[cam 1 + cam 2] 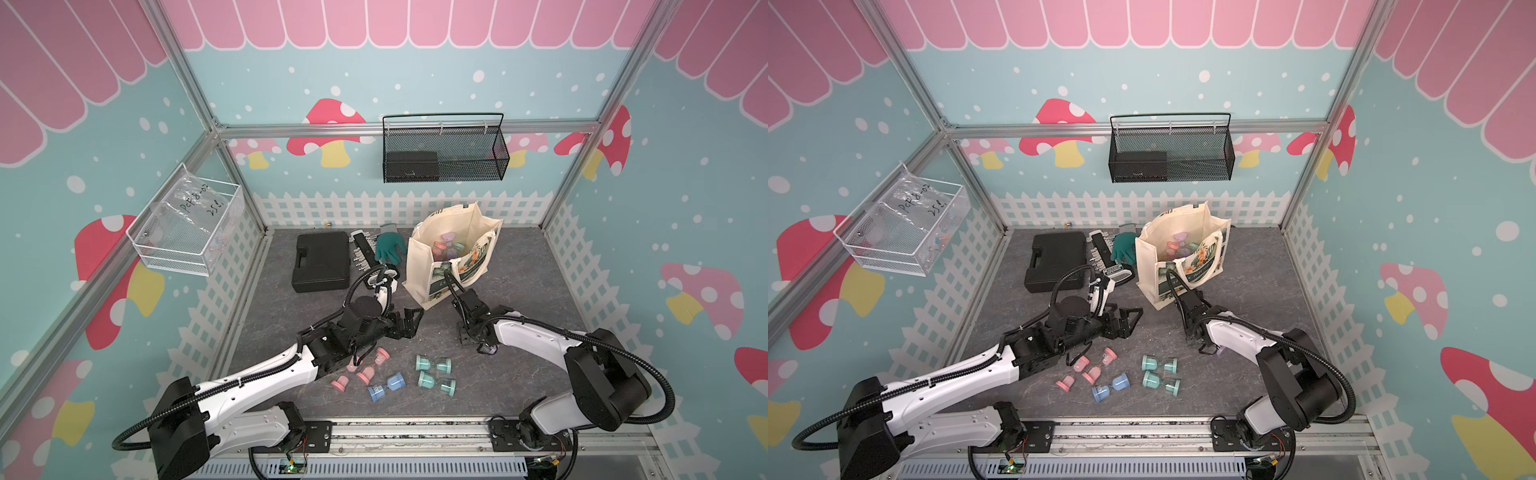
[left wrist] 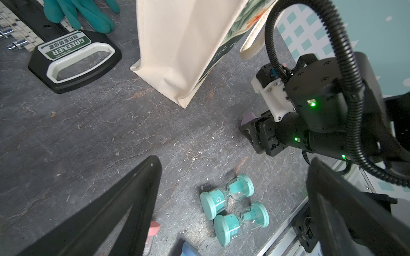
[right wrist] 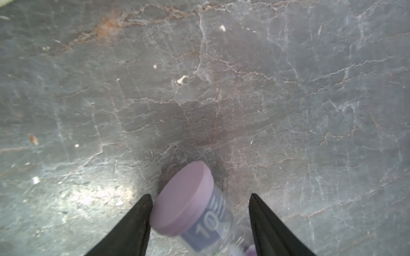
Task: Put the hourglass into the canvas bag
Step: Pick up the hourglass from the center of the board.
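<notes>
A purple-capped hourglass [image 3: 184, 199] lies on its side on the grey table. My right gripper [image 3: 200, 197] is down around it with its jaws open: one finger is at the cap and the other stands apart. Both top views show only a purple edge of this hourglass [image 1: 490, 350] [image 1: 1223, 352] under the right gripper [image 1: 482, 345]. The cream canvas bag [image 1: 424, 266] [image 1: 1154, 266] stands open just behind it, with several hourglasses [image 1: 446, 249] inside. My left gripper [image 2: 235, 160] [image 1: 409, 322] hovers open and empty to the left of the bag.
Two teal hourglasses [image 1: 434, 365], a blue one [image 1: 386, 386] and two pink ones [image 1: 365, 368] lie near the front. A black case [image 1: 322, 262], a green glove [image 1: 390, 247] and a tool strip [image 2: 73, 59] sit at the back left. Wire baskets [image 1: 444, 149] [image 1: 187, 232] hang on the walls.
</notes>
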